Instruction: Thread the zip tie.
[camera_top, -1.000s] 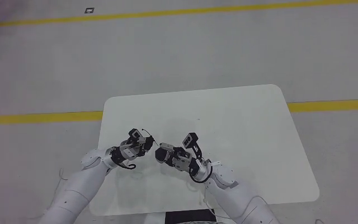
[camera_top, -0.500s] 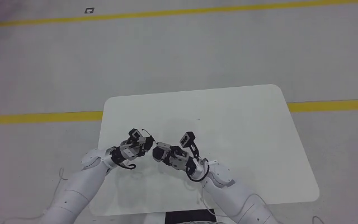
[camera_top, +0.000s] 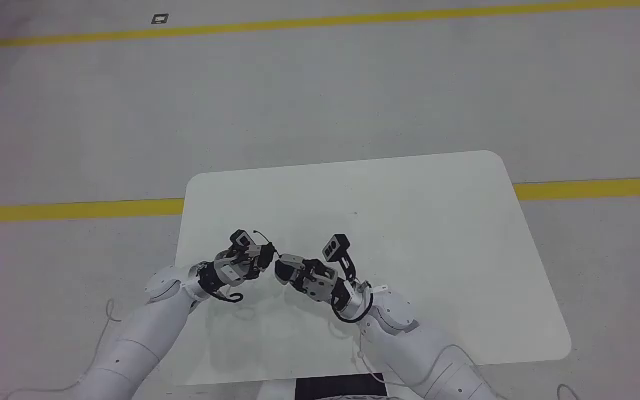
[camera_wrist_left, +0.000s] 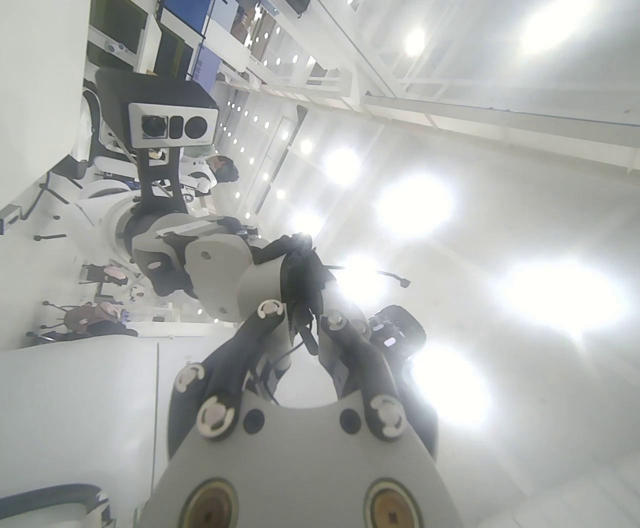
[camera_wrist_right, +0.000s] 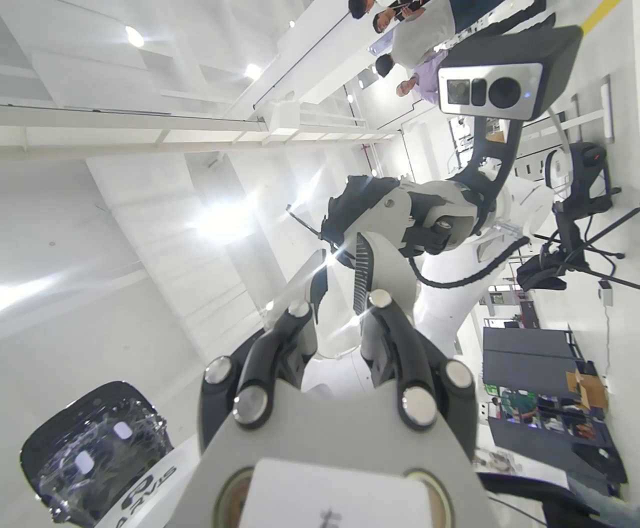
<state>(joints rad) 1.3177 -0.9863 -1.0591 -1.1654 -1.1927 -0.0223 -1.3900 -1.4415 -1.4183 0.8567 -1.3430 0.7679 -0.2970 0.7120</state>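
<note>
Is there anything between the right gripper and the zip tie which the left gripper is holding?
Nothing visible stands between them. The left gripper holds the zip tie above the white table, and the right gripper faces it closely with only air in the gap. Whether it touches the tie cannot be told.

Over the tabletop's (camera_top: 430, 200) near left part, the left tool (camera_top: 267, 256) and the right tool (camera_top: 282, 266) stand tip to tip, the zip tie (camera_wrist_left: 403, 283) at their junction.
</note>
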